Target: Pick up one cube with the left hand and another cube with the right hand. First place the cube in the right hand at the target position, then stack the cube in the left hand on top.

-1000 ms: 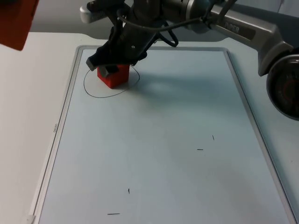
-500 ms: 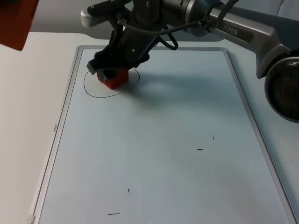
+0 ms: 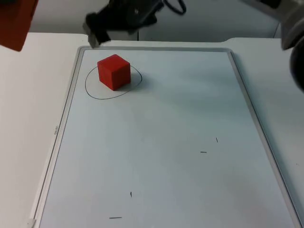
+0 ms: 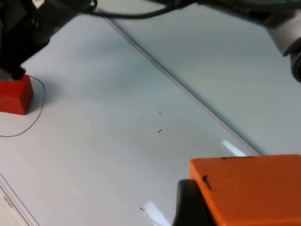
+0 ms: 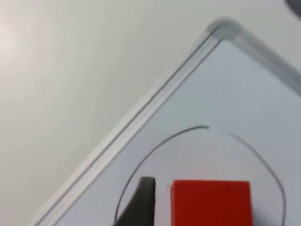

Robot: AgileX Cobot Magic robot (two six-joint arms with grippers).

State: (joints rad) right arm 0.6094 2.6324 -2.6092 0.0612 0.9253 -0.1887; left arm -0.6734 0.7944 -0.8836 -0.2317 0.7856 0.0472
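Now red cube [image 3: 114, 71] sits corner-forward in circle [image 3: 90, 93]; left gripper [image 4: 197, 207] grips orange cube [image 4: 254, 188].

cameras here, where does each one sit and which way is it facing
Top view: fixed above, looking down and forward over the whiteboard; right gripper at the far edge, orange cube in the corner.
Left wrist view: on the left arm, looking across the board; a fingertip beside its orange cube.
Right wrist view: on the right arm, looking down at the drawn circle; a fingertip shows.
All three share the red cube.
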